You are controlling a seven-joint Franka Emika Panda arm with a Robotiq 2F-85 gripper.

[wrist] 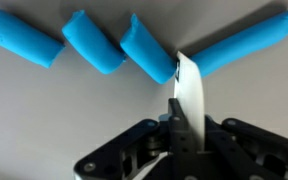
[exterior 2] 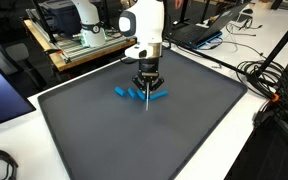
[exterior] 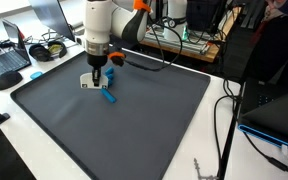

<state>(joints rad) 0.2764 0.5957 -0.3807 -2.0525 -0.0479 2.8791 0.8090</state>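
The gripper (wrist: 174, 128) hung over the far half of the mat (exterior: 134, 130). Its jaws were closed flat on a broad white plate (wrist: 189, 88), gripped across its middle so that it projected beyond them on both sides like a blade. Such a hold appeared to lend reach while keeping the jaws themselves off the mat. Four blue rolls (wrist: 94, 42) lay on the mat directly below, set end to end in a loose zigzag. In the wrist view the plate's tip met the junction of two neighbouring rolls and seemed to touch the end of one. Whether it pressed on that roll or merely rested against it could not be told. In an exterior view the plate (exterior 2: 147, 100) stood nearly upright, its lower end on the near side of the rolls (exterior 2: 141, 94). The rest of the mat carried nothing else that could be made out, so nothing on it crowded the arm. The clutter lay off the mat, on the white tabletop (exterior: 4, 150): an open laptop (exterior: 4, 62) past one corner, looped cables (exterior 2: 269, 80) along one side, and a rack of electronics (exterior: 184, 40) behind the far edge.
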